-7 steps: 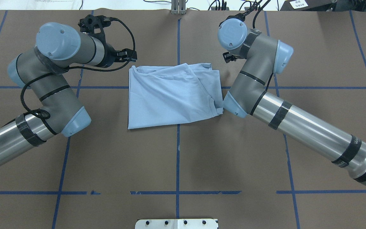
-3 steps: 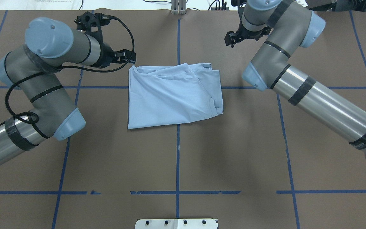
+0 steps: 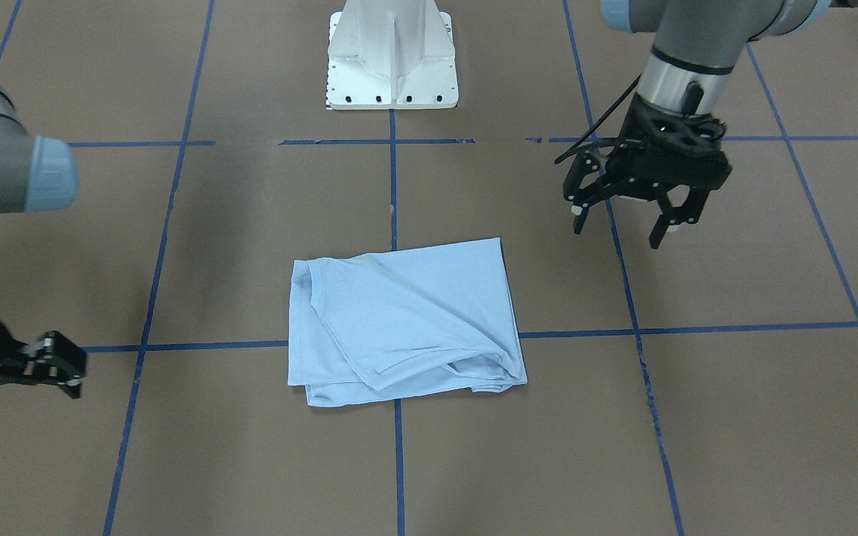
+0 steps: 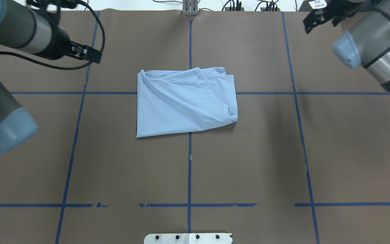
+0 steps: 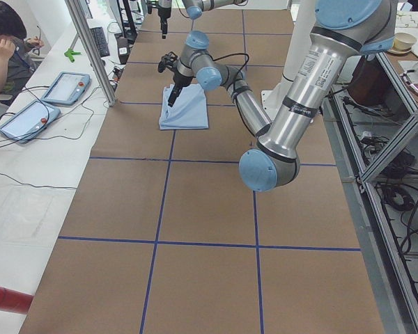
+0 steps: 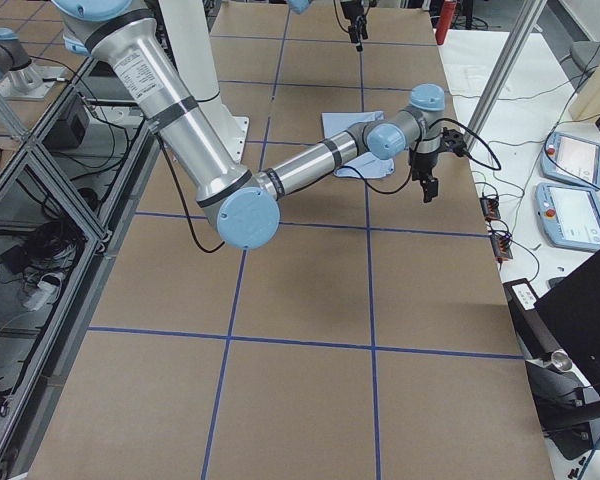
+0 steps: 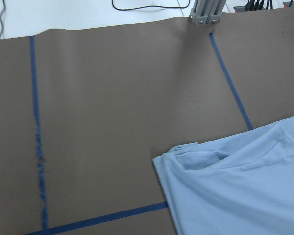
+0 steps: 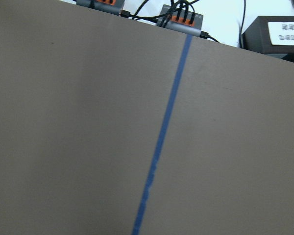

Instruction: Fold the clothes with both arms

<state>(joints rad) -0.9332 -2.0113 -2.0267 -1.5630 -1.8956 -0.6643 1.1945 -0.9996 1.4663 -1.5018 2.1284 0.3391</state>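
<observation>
Lying as a compact folded rectangle mid-frame on the desk (image 3: 697, 417), the T-shirt (image 3: 399, 320) looks essentially finished, perhaps lacking one tidying fold; the left tool (image 3: 617, 231) hangs spread and empty at upper right, while the right tool (image 3: 56, 365), lower left, is too unclear to tell, both well apart from it.

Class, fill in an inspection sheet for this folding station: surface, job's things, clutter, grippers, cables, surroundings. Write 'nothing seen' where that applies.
surface: brown paper-covered table, flat, marked with a blue tape grid.
job's things: light blue T-shirt folded into a rough rectangle at the centre; nothing touches it.
clutter: nothing seen on the brown surface.
grippers: left gripper open, off to the T-shirt's side; right gripper apart from it, partly cut off, state unclear.
cables: black cable loops beside the left gripper; plugged leads along the far edge.
surroundings: white pedestal base; seated person beside two teach pendants.
</observation>
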